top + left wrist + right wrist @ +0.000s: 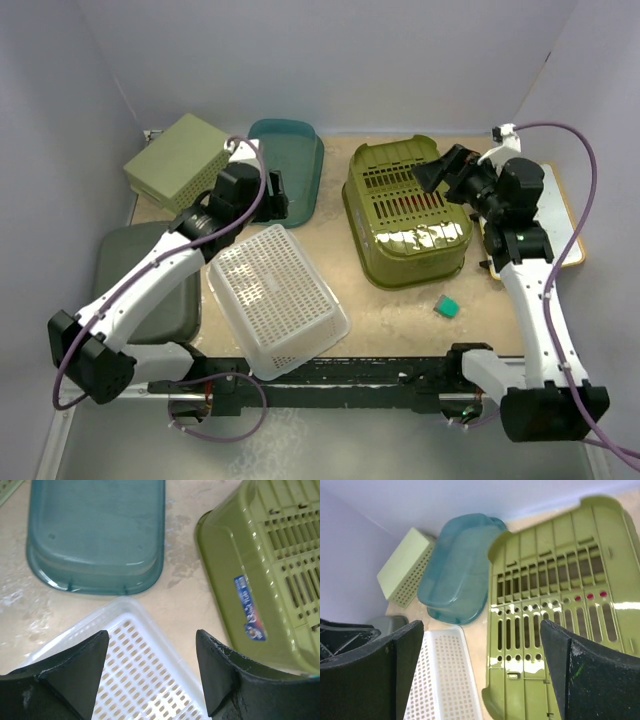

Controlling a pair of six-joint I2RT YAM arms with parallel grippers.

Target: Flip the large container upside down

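Note:
The large container is glossy olive-green and rests base-up on the table at the centre right, its slotted base facing up. The left wrist view shows its side with a blue sticker. The right wrist view shows its slotted base. My right gripper is open and empty, hovering over the container's far right corner; its own view shows the jaws wide apart. My left gripper is open and empty, above the far edge of the white basket, left of the container.
A white perforated basket lies at the near centre-left. A teal tray lies upside down at the back. A pale-green perforated box is at the back left. A dark grey bin sits at the left. A small teal block lies near the container. A flat board lies at the right.

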